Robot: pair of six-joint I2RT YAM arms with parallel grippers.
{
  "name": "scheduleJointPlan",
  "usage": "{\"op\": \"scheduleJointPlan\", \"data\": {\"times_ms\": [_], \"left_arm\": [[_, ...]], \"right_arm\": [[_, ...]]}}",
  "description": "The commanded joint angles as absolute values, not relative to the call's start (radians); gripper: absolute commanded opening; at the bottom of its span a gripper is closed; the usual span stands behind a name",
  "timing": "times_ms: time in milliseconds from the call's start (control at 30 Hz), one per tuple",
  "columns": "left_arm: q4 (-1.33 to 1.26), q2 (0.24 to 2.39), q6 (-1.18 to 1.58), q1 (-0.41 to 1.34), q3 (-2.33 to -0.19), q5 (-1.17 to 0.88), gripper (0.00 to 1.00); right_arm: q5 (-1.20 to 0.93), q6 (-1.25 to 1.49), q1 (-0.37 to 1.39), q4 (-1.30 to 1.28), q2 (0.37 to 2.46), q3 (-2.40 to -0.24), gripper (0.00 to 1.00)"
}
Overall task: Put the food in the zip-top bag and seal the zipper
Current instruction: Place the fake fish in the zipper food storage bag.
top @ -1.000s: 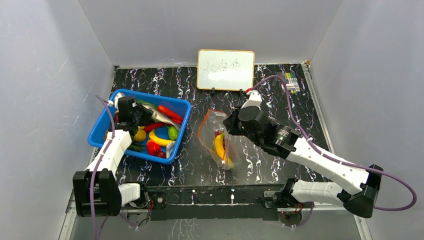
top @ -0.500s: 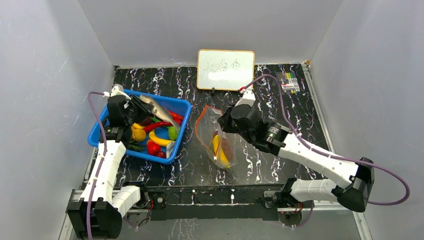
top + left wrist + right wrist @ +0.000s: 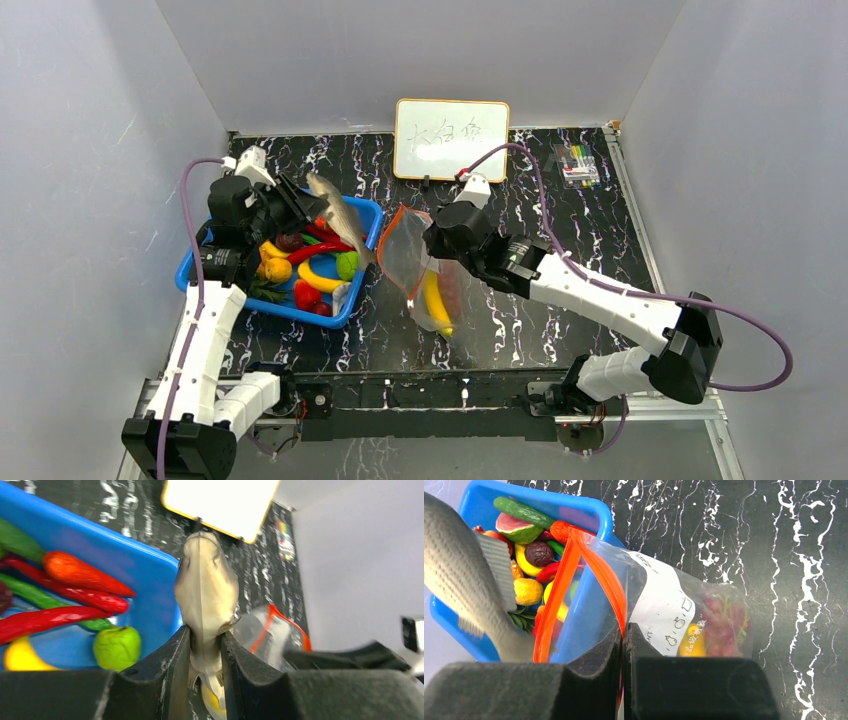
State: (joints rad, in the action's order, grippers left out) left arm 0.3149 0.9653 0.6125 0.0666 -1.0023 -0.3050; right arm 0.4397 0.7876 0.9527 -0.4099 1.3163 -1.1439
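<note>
My left gripper point(image 3: 300, 205) point(image 3: 206, 645) is shut on the front part of a grey toy fish point(image 3: 335, 212) point(image 3: 206, 592) and holds it in the air over the right rim of the blue basket point(image 3: 365, 208), next to the bag's mouth. My right gripper point(image 3: 432, 240) point(image 3: 622, 640) is shut on the red-orange zipper strip point(image 3: 616, 587) of the clear zip-top bag point(image 3: 425, 275) point(image 3: 674, 605) and holds the mouth open toward the basket. A yellow banana point(image 3: 435, 300) and dark red grapes point(image 3: 726, 620) lie inside the bag. More toy food stays in the basket, such as chillies point(image 3: 85, 597) and a green fruit point(image 3: 116, 647).
A small whiteboard point(image 3: 451, 139) stands at the back centre. A pack of markers point(image 3: 580, 163) lies at the back right. The basket sits at the left on the black marbled table point(image 3: 560, 230). Grey walls close in the sides and back.
My left gripper has lifted the fish out of the basket and carried it right, toward the bag. My right gripper has pulled the bag's mouth left toward the basket.
</note>
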Motion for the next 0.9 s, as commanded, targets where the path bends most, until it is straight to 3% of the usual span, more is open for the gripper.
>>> {"op": "scheduleJointPlan", "data": {"times_ms": [0,633,867], "left_arm": [[0.222,0.914,0.678,0.107,-1.003,-0.509,0.07],[0.041,0.886,0.840,0.165,-1.025,-0.614,0.04],[0.047,0.937,0.759,0.210,-0.996,-0.588,0.01]], "right_arm": [[0.451,0.796,0.947,-0.335,1.330,-1.219,0.00],[0.332,0.748,0.947,-0.271,1.347,-1.187,0.00],[0.321,0.762,0.948,-0.264,1.334,-1.211,0.00]]}}
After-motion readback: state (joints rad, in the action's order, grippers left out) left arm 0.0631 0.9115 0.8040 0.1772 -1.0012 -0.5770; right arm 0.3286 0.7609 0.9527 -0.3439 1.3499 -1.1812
